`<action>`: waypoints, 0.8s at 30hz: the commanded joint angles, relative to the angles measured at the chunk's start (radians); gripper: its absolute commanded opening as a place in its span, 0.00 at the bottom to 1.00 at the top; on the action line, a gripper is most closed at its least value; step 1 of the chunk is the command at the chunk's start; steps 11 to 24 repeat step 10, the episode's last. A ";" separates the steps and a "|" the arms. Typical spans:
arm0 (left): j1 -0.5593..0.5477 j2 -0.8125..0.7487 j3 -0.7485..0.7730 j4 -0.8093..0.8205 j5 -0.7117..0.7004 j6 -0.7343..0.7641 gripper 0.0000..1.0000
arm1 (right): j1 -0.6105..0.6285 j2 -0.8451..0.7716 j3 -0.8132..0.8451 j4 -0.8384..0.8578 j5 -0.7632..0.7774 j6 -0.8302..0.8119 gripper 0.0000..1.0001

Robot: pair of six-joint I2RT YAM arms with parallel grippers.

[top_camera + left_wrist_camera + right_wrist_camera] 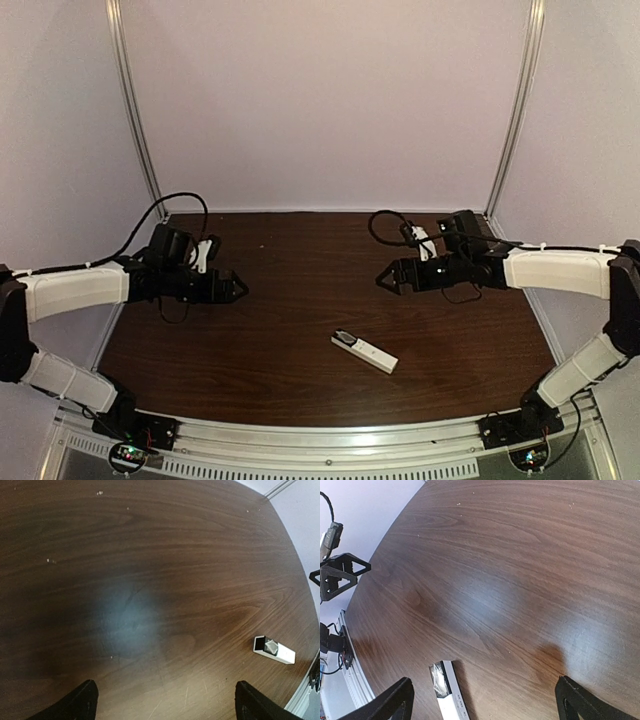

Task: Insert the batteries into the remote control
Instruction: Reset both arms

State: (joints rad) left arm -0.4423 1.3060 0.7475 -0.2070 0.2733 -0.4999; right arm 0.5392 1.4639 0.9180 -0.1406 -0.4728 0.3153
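Hovering spread wide and empty, my left hand (241, 289) and right hand (381, 281) face each other above the table (300, 255). The remote control (364, 352) lies between them, nearer my right hand. No loose batteries show. Whether they sit inside I cannot tell, so my next move, I judge, is a closer look.

The white remote (364, 352) lies flat and askew on the table (280, 300), near its front edge, its far end dark, possibly an open compartment.
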 commanded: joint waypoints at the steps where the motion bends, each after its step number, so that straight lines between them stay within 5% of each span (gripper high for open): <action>1: -0.022 -0.025 -0.071 0.122 -0.028 -0.037 0.97 | -0.011 -0.053 -0.101 0.181 -0.002 0.070 1.00; 24: -0.051 0.022 -0.064 0.156 -0.051 -0.047 0.97 | -0.016 -0.081 -0.140 0.204 0.001 0.066 1.00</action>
